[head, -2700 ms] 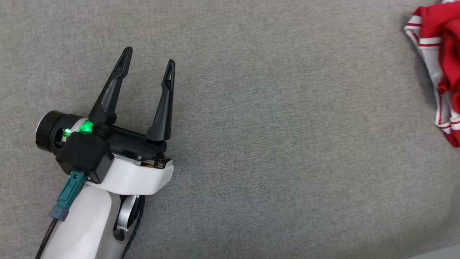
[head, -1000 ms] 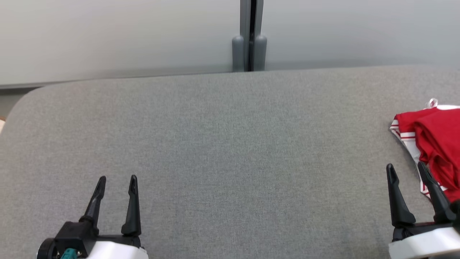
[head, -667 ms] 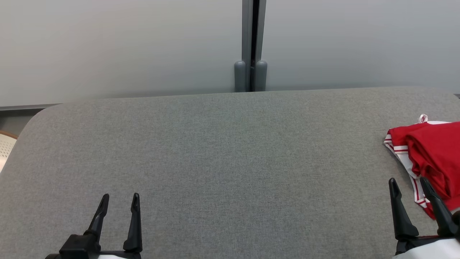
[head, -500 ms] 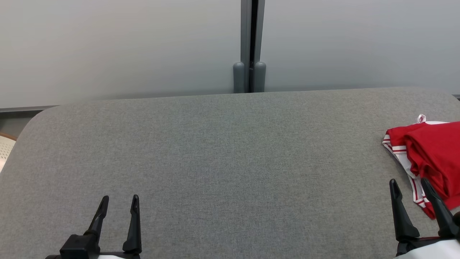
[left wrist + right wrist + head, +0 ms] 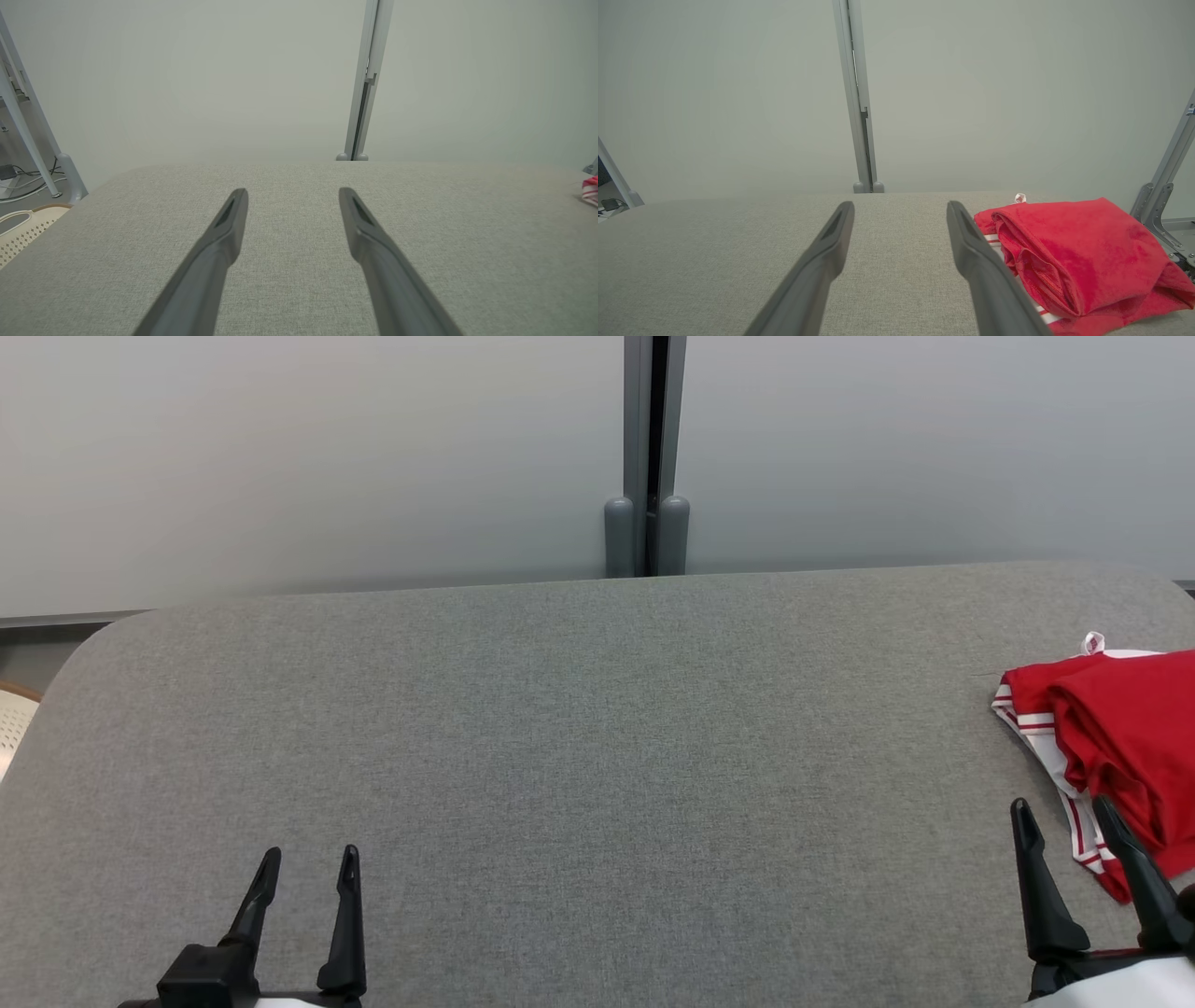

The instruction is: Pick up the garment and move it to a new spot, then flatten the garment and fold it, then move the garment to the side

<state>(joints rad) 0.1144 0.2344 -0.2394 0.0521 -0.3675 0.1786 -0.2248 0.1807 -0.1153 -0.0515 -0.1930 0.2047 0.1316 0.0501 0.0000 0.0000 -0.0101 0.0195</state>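
The garment (image 5: 1120,737) is a red piece with white striped trim, lying folded in a bundle at the right edge of the grey padded table (image 5: 579,728). Seen from the right wrist, the garment (image 5: 1078,252) lies just right of my fingers. My right gripper (image 5: 1064,807) hovers at the lower right, open and empty, its right finger just in front of the garment's near edge. My left gripper (image 5: 308,854) stands open and empty at the lower left, far from the garment. In the left wrist view a sliver of the garment (image 5: 591,189) shows at the far right.
A pale partition wall with a grey vertical post (image 5: 649,457) stands right behind the table's far edge. A cream perforated basket (image 5: 23,228) sits off the table's left corner. Metal frame legs (image 5: 1164,186) stand beyond the garment on the right.
The head camera has tilted up from the table top to take in both grippers and the wall. Over the last half second nothing has visibly moved.
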